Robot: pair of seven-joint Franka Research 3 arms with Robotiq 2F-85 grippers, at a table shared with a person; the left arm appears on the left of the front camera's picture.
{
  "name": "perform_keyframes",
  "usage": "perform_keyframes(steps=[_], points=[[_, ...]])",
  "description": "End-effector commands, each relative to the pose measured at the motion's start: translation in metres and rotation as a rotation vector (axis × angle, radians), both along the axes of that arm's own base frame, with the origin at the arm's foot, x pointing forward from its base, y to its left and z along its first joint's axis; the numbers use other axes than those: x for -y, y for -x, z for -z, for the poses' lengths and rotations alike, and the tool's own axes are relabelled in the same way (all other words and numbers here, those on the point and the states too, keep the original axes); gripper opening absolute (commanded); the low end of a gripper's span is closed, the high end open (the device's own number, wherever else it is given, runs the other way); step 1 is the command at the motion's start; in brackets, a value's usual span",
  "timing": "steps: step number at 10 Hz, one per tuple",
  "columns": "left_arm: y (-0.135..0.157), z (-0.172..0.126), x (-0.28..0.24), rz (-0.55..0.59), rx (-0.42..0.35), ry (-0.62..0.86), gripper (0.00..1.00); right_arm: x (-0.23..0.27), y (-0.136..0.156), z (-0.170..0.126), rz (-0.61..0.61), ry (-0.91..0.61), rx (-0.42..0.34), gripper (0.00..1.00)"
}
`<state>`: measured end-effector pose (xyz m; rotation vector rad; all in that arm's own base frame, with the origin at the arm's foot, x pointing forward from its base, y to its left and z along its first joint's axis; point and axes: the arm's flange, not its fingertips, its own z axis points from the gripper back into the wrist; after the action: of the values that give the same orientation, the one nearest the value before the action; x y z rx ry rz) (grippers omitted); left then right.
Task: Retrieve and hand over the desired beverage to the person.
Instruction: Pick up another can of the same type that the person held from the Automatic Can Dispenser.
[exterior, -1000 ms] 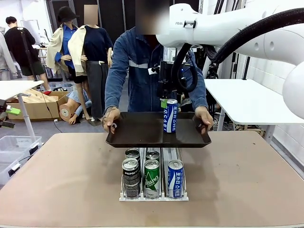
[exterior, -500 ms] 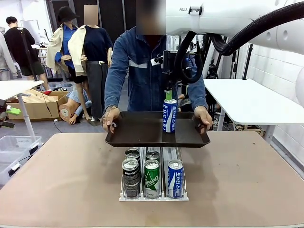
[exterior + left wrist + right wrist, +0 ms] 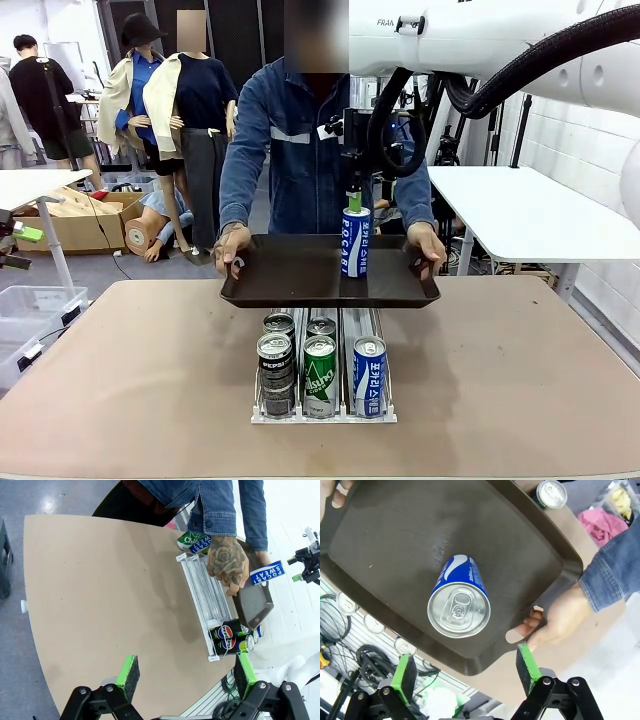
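The person (image 3: pixel 300 140) in a denim jacket stands at the far side and holds a dark tray (image 3: pixel 290 275) with both hands. A blue Pocari Sweat can (image 3: pixel 355 243) stands upright on the tray. My right gripper (image 3: pixel 354 196) hangs open just above the can, apart from it. In the right wrist view the can's top (image 3: pixel 459 609) lies between and beyond the green pads (image 3: pixel 405 672) of the right gripper (image 3: pixel 466 667). My left gripper (image 3: pixel 186 675) is open and holds nothing, high over the table (image 3: pixel 100 590).
A white rack (image 3: pixel 323 412) at the table's middle holds black Pepsi cans (image 3: pixel 275 360), a green can (image 3: pixel 319 365) and another blue can (image 3: pixel 368 365). The person's hand (image 3: pixel 555 622) grips the tray's edge. A white table (image 3: pixel 520 210) stands at right.
My right gripper has risen off the blue can, which stays standing on the tray. The person has kept the tray at about the same height. The left gripper has stayed open.
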<state>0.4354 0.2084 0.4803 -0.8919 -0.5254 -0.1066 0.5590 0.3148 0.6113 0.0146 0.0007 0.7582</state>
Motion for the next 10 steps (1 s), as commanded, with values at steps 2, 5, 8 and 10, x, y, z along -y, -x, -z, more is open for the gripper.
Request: perform_keyframes(steps=[2, 5, 8, 10], points=[[0.0018, -0.0010, -0.0008, 0.001, 0.006, 0.003, 1.00, -0.0008, -0.0004, -0.0004, -0.001, -0.006, 0.003, 1.00], [0.0018, -0.0010, -0.0008, 0.001, 0.006, 0.003, 1.00, -0.0008, -0.0004, -0.0004, -0.001, -0.006, 0.003, 1.00], [0.0018, -0.0010, -0.0008, 0.001, 0.006, 0.003, 1.00, -0.0008, -0.0004, -0.0004, -0.001, -0.006, 0.003, 1.00], [0.0018, -0.0010, -0.0008, 0.001, 0.006, 0.003, 1.00, 0.0008, -0.0005, -0.0021, -0.007, -0.036, -0.031, 1.00]])
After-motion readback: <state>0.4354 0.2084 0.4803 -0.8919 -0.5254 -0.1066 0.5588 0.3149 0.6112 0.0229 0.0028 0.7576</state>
